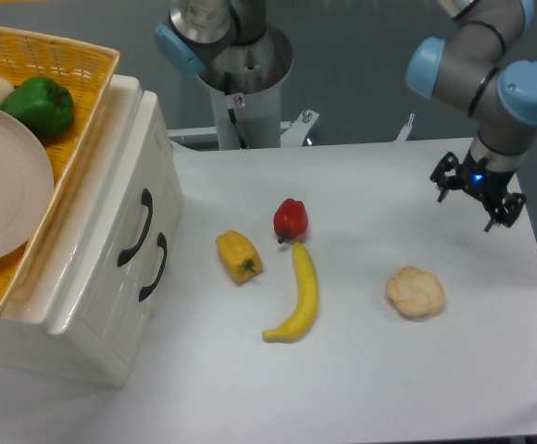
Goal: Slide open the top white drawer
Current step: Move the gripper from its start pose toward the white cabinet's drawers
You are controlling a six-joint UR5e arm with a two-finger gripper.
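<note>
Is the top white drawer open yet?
No, the top white drawer sits flush in the cabinet, and the gripper is far across the table.

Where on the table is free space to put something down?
Bare tabletop lies in front of the banana and bread roll, and between the red pepper and the gripper. The strip between the drawer cabinet and yellow pepper is also free.

Yellow pepper [238, 256], red pepper [290, 219], banana [298, 295], bun [415, 291] on table [361, 388]; green pepper [39, 105] in basket [74, 46].
</note>
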